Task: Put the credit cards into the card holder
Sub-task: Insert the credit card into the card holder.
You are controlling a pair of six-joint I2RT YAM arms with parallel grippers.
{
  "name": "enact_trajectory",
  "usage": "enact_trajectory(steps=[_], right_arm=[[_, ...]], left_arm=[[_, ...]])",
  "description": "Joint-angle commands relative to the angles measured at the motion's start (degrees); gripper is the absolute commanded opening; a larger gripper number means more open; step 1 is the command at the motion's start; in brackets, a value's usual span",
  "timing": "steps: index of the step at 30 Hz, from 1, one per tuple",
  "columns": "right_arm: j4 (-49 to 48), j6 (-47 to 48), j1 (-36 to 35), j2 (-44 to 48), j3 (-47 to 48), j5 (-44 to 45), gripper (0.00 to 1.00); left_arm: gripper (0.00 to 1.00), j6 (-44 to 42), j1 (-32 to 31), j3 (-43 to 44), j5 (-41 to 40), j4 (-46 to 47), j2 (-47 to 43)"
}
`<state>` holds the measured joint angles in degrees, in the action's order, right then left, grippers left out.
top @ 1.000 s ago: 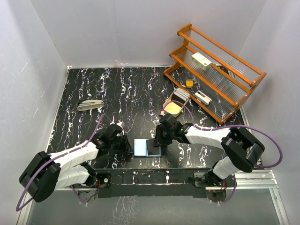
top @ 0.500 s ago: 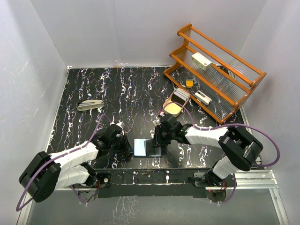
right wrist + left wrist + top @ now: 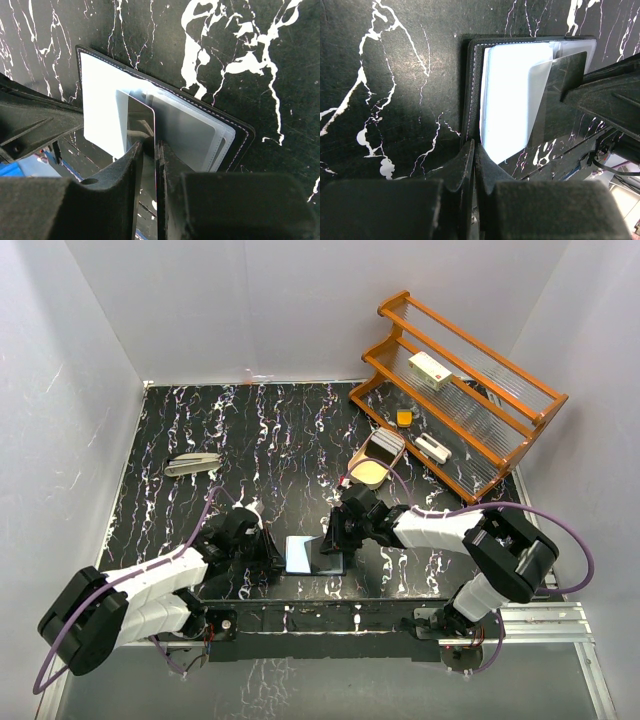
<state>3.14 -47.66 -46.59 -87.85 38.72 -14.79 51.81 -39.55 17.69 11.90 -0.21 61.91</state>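
The card holder (image 3: 310,555) lies open near the table's front edge, with a pale blue inner face (image 3: 507,95) and clear sleeves (image 3: 195,130). My left gripper (image 3: 273,552) is shut, its tips (image 3: 474,149) pinching the holder's left black edge. My right gripper (image 3: 335,542) is part open around a glossy credit card (image 3: 141,122). The card stands on edge over the holder's middle, at the sleeves. The card also shows in the left wrist view (image 3: 555,92). Further cards lie in the cream tray (image 3: 378,458).
A wooden two-shelf rack (image 3: 470,390) stands at the back right and carries a white box with a red mark (image 3: 430,370). A small orange thing (image 3: 404,417) and a white item (image 3: 433,448) lie on its lower shelf. A grey stapler-like object (image 3: 192,463) lies at the left.
My right gripper has edged slightly left and toward the holder with the card. The left gripper and the holder have stayed put.
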Motion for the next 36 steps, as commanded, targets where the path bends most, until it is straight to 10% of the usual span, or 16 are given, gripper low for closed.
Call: enact_trajectory(steps=[1,36], right_arm=[[-1.22,-0.89,0.18,0.29,-1.26,4.01,0.14],[-12.06,-9.41,-0.51,3.04,-7.98,5.74,0.13]], left_arm=[[0.00,1.24,-0.35,-2.46,0.88,-0.06,0.54],[0.00,9.78,-1.38,-7.13,3.19,7.57,-1.89]])
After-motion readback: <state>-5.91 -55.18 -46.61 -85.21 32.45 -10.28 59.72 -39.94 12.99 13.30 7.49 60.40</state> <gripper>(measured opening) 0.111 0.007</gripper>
